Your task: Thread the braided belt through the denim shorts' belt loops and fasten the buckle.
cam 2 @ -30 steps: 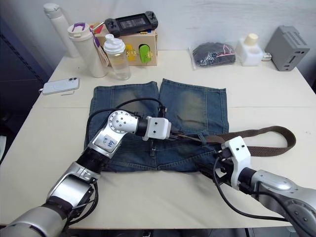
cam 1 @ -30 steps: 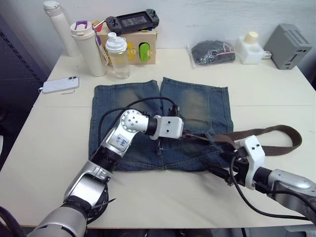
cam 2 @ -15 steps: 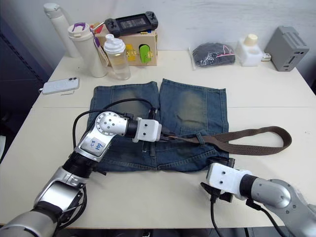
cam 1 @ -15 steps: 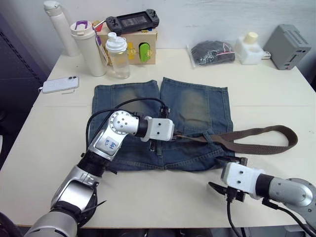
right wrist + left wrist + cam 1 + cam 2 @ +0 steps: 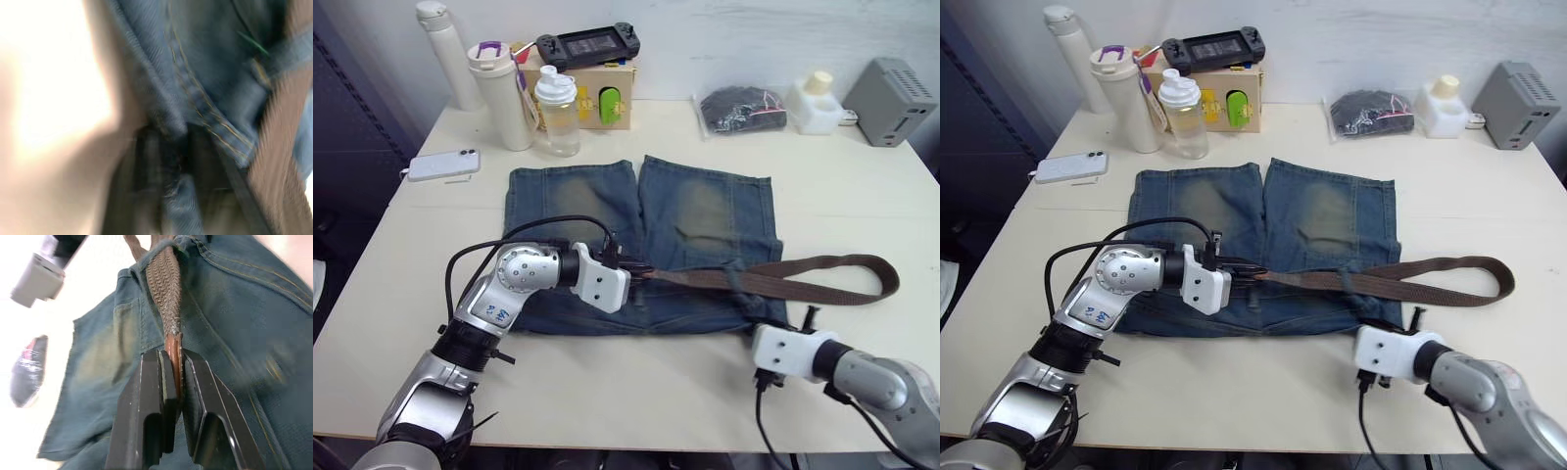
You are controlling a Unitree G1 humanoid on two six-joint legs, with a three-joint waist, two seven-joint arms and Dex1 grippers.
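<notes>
Jaws of the left gripper [image 5: 173,382] are clenching the braided belt's [image 5: 822,277] tan leather tip over the denim shorts' [image 5: 705,211] waistband, likely drawing it through loops, while the right gripper [image 5: 171,166] is pinching the waistband's denim edge, likely steadying it.

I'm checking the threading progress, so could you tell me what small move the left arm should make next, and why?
Probably keep drawing the braided belt leftward along the waistband. The left gripper is shut on its tan end tab, and the strap already passes under a belt loop of the denim shorts, while a long loop of it trails off to the right.
</notes>
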